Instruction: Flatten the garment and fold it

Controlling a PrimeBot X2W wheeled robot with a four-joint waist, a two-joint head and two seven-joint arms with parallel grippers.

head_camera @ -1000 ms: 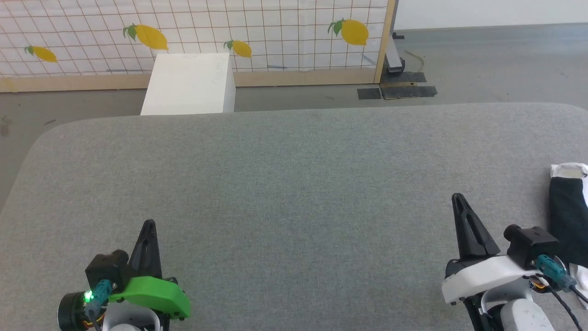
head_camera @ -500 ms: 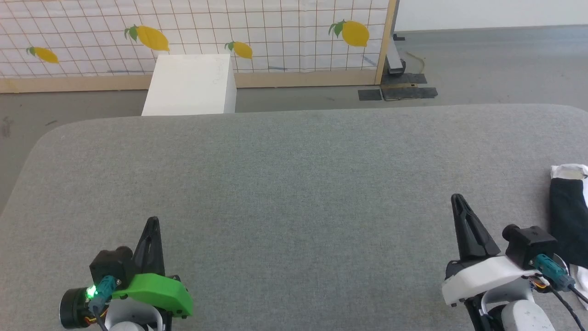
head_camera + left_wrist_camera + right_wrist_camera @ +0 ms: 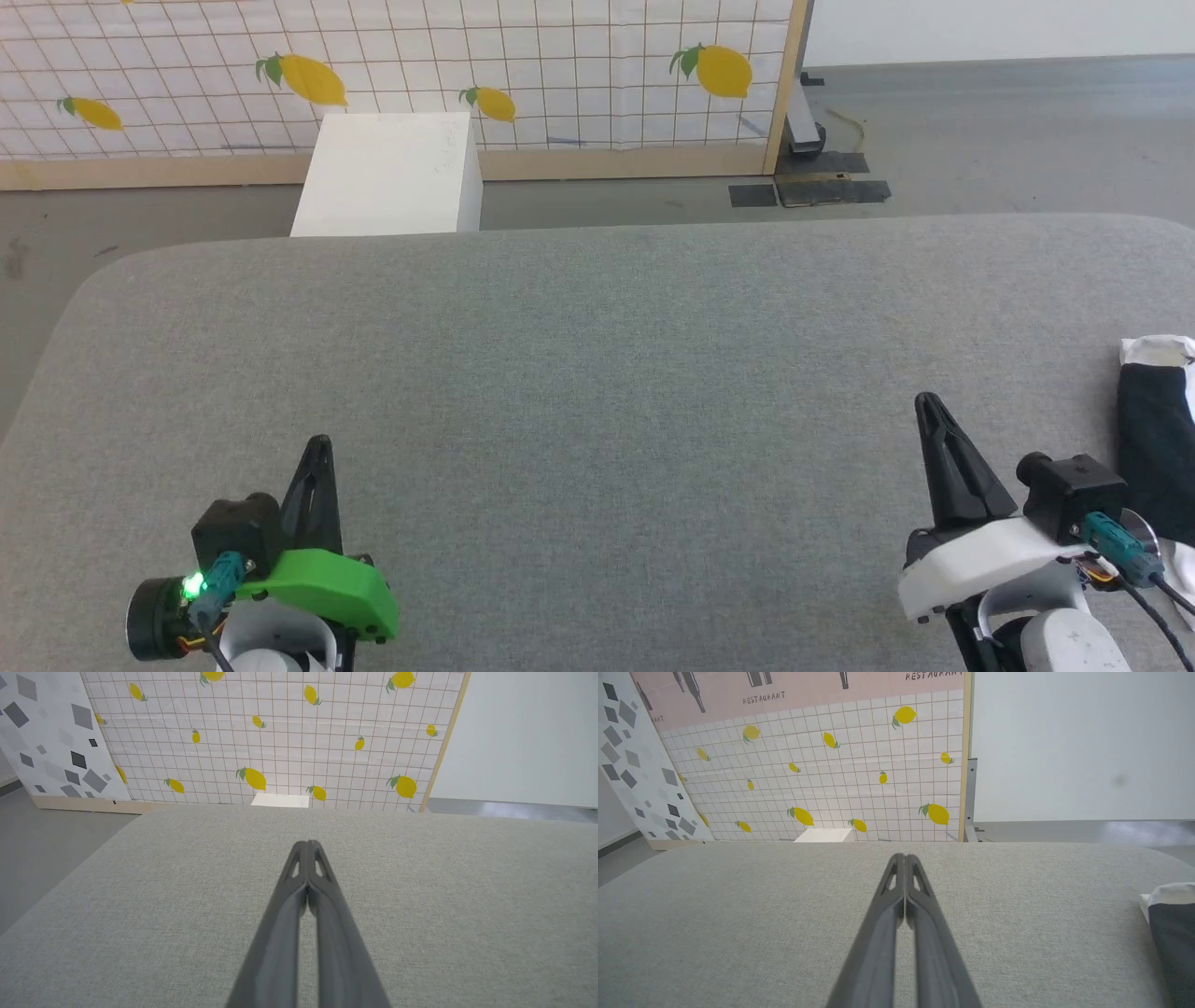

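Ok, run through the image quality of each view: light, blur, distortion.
Head view: soft even light, sharp, no glare; the garment cropped at the right edge. Left wrist view: wide-angle lean in the lemon-print panel, left gripper blurred near the lens. Right wrist view: same, plus sheen on the floor.

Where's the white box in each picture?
Head view: the white box stands upper left, on the floor beyond the grey table.
Left wrist view: a thin white sliver just left of centre, over the table's far edge.
Right wrist view: left of centre, over that edge.
Shared landmark: the lemon-print panel behind it.
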